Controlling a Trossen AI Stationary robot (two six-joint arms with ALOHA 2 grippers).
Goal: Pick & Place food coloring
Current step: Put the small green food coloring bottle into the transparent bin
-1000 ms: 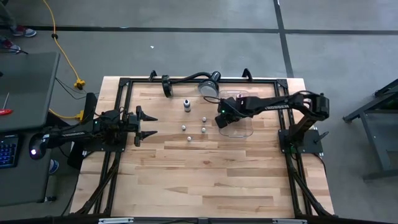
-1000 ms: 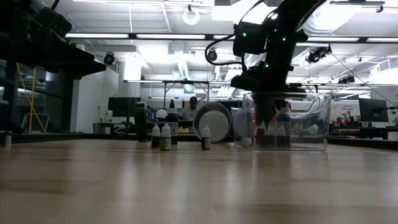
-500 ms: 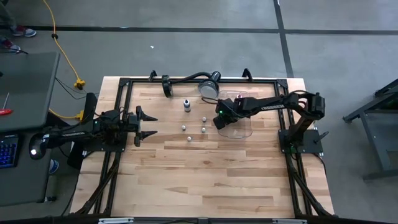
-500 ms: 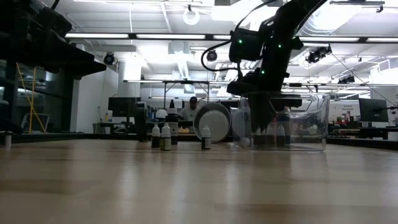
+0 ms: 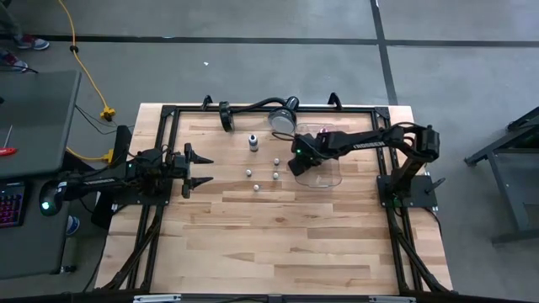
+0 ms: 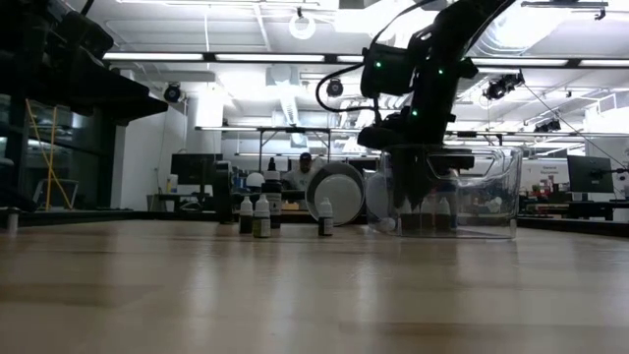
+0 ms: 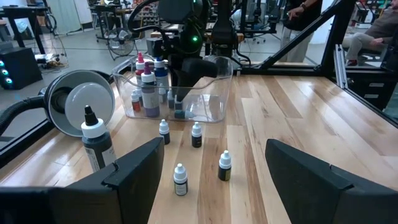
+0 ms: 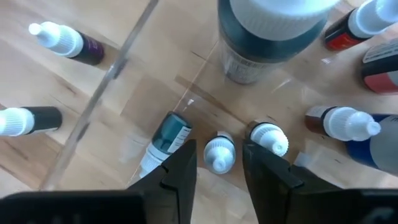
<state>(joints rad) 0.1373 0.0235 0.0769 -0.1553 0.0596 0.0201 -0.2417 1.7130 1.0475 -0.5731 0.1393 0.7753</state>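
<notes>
I see my right hand [image 8: 219, 163] inside the clear tray [image 5: 330, 174], fingers slightly spread around an upright food coloring bottle [image 8: 219, 151], apparently not pinching it. Left hand [image 5: 202, 171] waits, spread wide.

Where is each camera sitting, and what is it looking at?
High view: above, looking straight down; both arms, left hand waiting at the table's left side.
Low view: at tabletop height, looking across; right arm reaching into the clear tray.
Left wrist view: between its open fingers, facing the tray.
Right wrist view: looking down inside the tray; right hand around a bottle.
All share the tray.
</notes>
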